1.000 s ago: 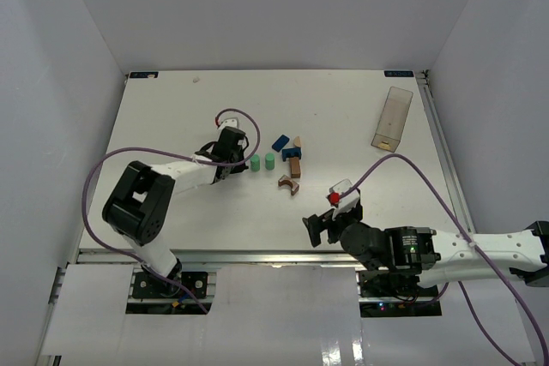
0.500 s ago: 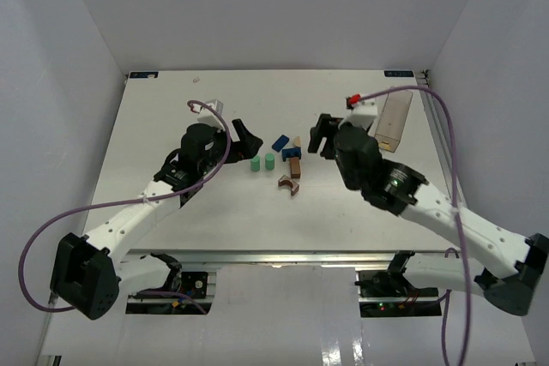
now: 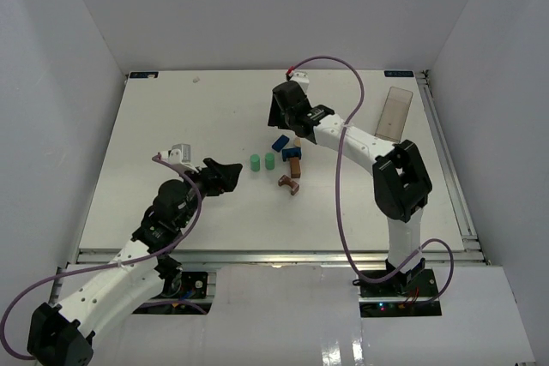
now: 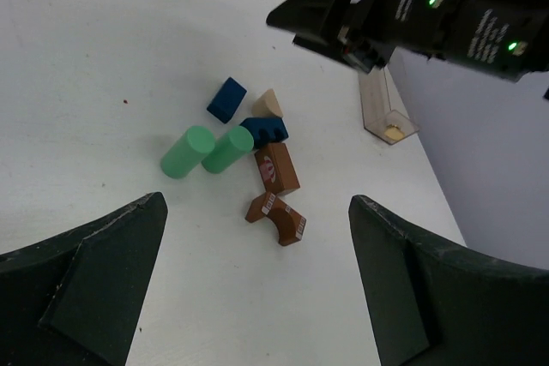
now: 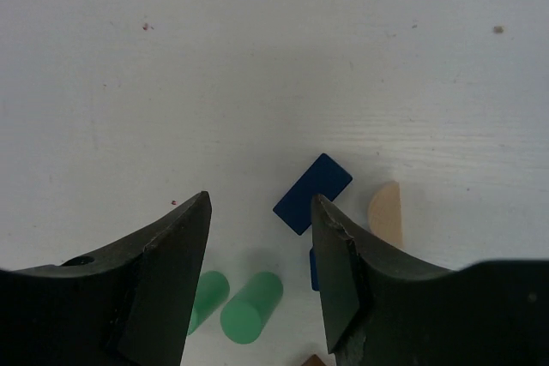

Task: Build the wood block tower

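Wood blocks (image 3: 295,166) lie unstacked in a loose cluster at the middle of the white tabletop (image 3: 171,117). Two green cylinders (image 4: 187,153) lie side by side, with a blue piece (image 4: 265,130), a brown brick (image 4: 277,167) and a brown arch (image 4: 274,217) next to them. A second blue piece (image 5: 312,194) and a tan piece (image 5: 386,212) sit just beyond. A clear box (image 3: 393,113) lies well apart at the far right, with a small yellowish bit (image 4: 393,132) at one end. The right pincer (image 5: 260,207), fingers apart and empty, hangs over the second blue piece. The left pincer (image 3: 228,177), also spread and empty, is near the cylinders.
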### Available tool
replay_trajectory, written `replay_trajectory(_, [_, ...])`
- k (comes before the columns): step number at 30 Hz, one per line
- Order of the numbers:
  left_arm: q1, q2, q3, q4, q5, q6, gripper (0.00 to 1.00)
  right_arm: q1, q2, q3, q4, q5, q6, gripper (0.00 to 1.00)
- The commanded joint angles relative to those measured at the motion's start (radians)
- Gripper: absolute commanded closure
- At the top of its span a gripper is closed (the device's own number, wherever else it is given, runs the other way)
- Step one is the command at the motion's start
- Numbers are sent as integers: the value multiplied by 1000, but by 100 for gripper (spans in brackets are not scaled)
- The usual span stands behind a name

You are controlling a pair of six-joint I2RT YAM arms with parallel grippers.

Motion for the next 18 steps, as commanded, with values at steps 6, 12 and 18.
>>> replay_trajectory(6, [-5, -47, -21, 34, -58, -6, 2, -8, 171, 95, -39, 28, 147, 38])
replay_trajectory(12, [-5, -45, -7, 22, -51, -7, 2, -8, 219, 84, -88, 42, 224, 36])
replay_trajectory(18, [-5, -78, -14, 21, -53, -6, 2, -6, 252, 84, -126, 65, 293, 32])
